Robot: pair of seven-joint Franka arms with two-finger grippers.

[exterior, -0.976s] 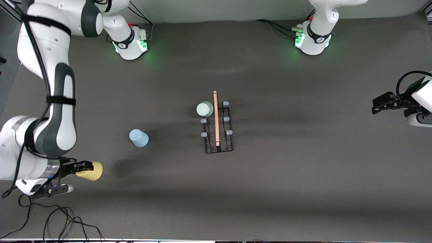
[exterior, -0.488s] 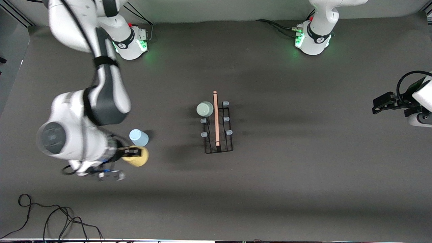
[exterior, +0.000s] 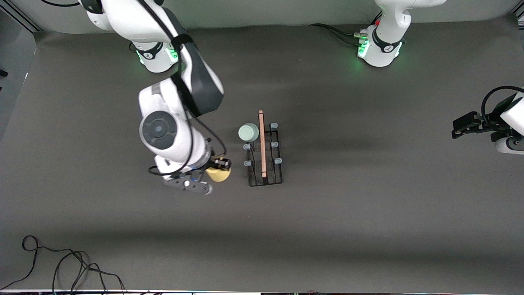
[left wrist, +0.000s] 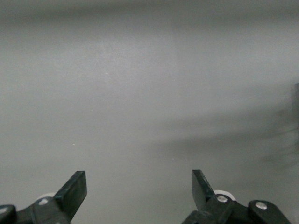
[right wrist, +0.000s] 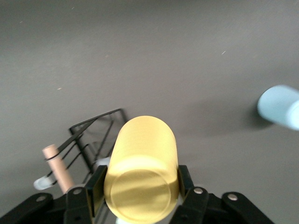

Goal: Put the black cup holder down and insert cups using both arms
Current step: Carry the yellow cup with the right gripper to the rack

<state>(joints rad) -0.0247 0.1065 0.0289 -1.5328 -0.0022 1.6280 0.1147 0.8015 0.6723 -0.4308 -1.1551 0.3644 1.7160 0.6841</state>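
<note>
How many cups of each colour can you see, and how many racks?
Yellow cup: 1
Pale green cup: 1
Light blue cup: 1
Black cup holder: 1
Total: 4

A dark grey tabletop [exterior: 352, 229] filled nearly the whole front view, matte and lightly streaked with soft shadows. Thin black cables [exterior: 61, 266] lay looped on it in the lower left of the frame. More black cables [exterior: 335, 32] ran along its upper edge, right of centre, and a pale wall strip [exterior: 266, 12] bordered the top of the frame.
</note>
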